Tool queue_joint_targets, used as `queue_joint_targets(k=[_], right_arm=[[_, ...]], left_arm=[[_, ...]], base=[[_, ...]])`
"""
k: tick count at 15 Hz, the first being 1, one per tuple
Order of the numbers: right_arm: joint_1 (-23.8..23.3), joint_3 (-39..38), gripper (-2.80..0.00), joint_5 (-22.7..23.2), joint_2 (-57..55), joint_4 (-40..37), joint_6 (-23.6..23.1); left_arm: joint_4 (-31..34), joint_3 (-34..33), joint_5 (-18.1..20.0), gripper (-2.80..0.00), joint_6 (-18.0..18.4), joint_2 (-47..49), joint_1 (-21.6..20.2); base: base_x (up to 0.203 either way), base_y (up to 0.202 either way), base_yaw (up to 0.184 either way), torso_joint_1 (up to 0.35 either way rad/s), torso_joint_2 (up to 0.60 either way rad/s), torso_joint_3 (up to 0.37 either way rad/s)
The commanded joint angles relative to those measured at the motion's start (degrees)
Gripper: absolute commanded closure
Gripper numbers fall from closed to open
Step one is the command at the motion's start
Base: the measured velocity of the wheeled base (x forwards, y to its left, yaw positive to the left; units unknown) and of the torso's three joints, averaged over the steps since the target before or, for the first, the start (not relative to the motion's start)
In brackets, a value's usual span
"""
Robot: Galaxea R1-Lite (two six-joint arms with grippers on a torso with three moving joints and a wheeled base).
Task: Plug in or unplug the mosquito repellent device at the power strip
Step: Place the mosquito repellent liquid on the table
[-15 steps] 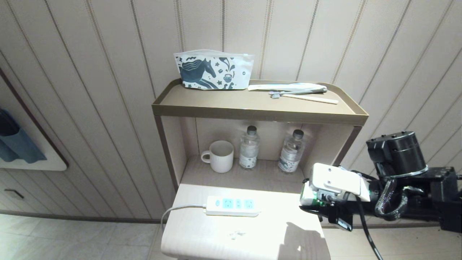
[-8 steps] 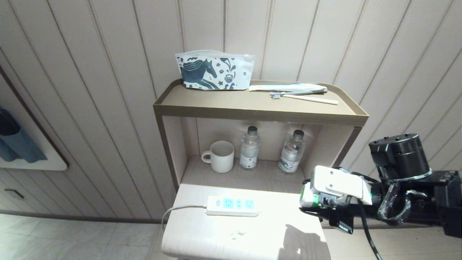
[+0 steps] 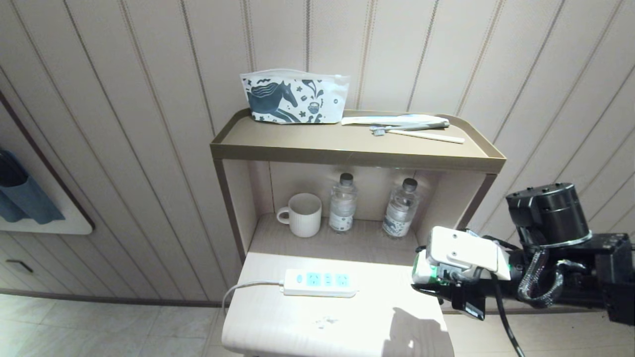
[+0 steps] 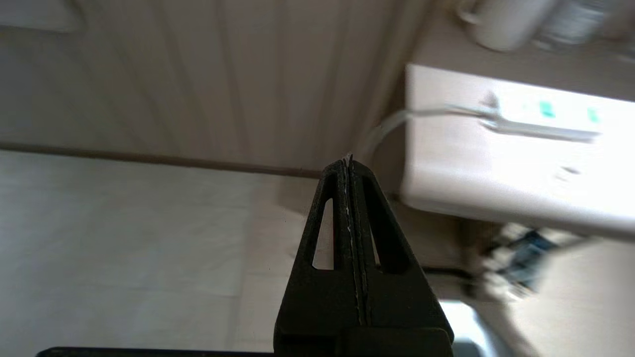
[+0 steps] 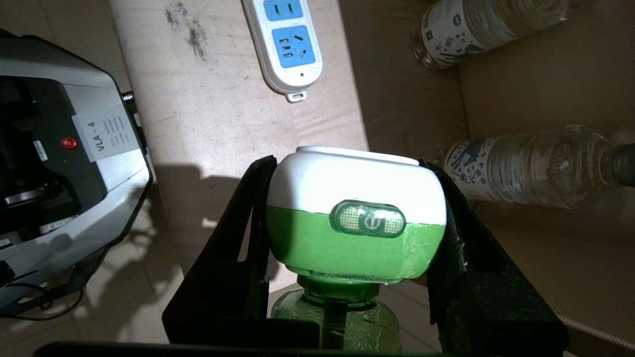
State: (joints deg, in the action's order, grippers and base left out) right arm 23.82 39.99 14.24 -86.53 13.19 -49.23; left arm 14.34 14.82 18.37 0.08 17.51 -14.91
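The mosquito repellent device [image 5: 354,218], white-and-green head over a green bottle, sits between the fingers of my right gripper [image 5: 347,166], which is shut on its head. In the head view the device [image 3: 420,270] hangs at the right edge of the low table [image 3: 278,317], well to the right of the power strip [image 3: 320,283] and apart from it. The strip [image 5: 287,44] lies flat with nothing plugged into its blue sockets, and its cord runs off the left edge. My left gripper [image 4: 349,161] is shut and empty, low and left of the table, with the strip [image 4: 540,116] blurred beyond it.
A white mug [image 3: 304,214] and two clear water bottles [image 3: 342,209] [image 3: 400,207] stand in the niche behind the table. The shelf [image 3: 347,154] above carries a horse-print pouch [image 3: 292,96] and a toothbrush [image 3: 416,132]. My base [image 5: 74,163] stands beside the table.
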Motion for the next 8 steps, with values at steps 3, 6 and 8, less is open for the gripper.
queue_joint_targets(k=[3,6,8], right_arm=[[-0.1,0.2,0.0,0.1,-1.5,0.7,-0.2],[0.1,-0.2,0.0,0.1,-1.4,1.0,-0.2],[0.4,-0.4,0.0,0.1,-1.2,1.0,-0.2]], left_arm=[[19.5,1.6,13.2,0.0,-4.0,-1.5,0.2],[21.7,2.8,19.6,0.0,-1.8,-1.7,0.3],[26.2,4.9,24.8,0.0,-1.1,-1.6,1.7]], base=[[0.0,0.0,0.0,0.0,0.0,0.0],[0.0,0.0,0.0,0.0,0.0,0.0],[0.0,0.0,0.0,0.0,0.0,0.0]])
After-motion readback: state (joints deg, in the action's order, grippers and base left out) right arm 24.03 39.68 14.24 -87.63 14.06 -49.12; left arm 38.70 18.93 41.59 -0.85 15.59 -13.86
